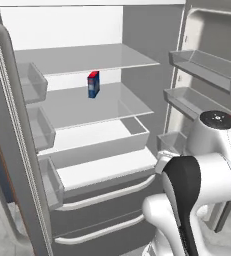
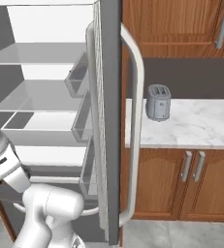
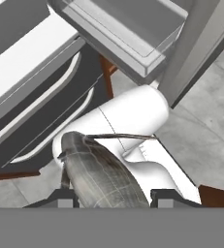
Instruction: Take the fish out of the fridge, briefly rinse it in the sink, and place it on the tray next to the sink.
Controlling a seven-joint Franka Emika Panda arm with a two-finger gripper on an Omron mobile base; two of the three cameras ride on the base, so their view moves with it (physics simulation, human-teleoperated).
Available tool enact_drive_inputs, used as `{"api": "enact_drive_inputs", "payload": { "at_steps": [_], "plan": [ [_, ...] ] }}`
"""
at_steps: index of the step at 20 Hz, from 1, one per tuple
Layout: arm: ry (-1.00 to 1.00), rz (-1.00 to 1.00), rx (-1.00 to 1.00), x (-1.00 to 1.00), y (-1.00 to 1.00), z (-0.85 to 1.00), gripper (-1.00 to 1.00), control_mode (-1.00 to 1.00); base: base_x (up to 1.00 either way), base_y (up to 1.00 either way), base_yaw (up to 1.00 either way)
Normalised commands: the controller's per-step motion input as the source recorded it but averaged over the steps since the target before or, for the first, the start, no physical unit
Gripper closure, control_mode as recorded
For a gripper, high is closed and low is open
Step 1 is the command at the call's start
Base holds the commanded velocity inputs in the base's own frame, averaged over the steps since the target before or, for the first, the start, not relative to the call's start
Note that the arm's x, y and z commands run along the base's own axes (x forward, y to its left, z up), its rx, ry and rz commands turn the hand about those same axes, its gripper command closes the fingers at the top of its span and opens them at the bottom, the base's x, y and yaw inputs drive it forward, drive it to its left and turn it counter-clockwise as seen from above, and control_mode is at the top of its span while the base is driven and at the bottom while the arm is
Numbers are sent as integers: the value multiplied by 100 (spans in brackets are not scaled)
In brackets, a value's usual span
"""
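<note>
fish [image 3: 101,177] — lower end cut off | fridge [image 1: 87,125] — top cropped

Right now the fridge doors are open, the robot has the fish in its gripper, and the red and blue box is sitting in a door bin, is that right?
Not quite. The red and blue box stands on a middle shelf inside the fridge, not in a door bin, as the left base view shows. The rest holds: the doors are open, and the hand view shows the fish between the fingers of the gripper.
</note>
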Motion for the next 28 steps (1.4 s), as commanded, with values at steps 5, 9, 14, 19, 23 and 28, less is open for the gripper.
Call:
{"api": "enact_drive_inputs", "payload": {
  "at_steps": [5,9,14,19,23,28],
  "plan": [
    [0,0,0,0,0,0,100,100,-69,73,-30],
    [0,0,0,0,0,0,100,100,-92,52,44],
    [0,0,0,0,0,0,100,100,-70,29,61],
    [0,0,0,0,0,0,100,100,-73,18,63],
    [0,0,0,0,0,0,100,100,-90,27,61],
    [0,0,0,0,0,0,100,100,-83,25,62]
  ]
}}
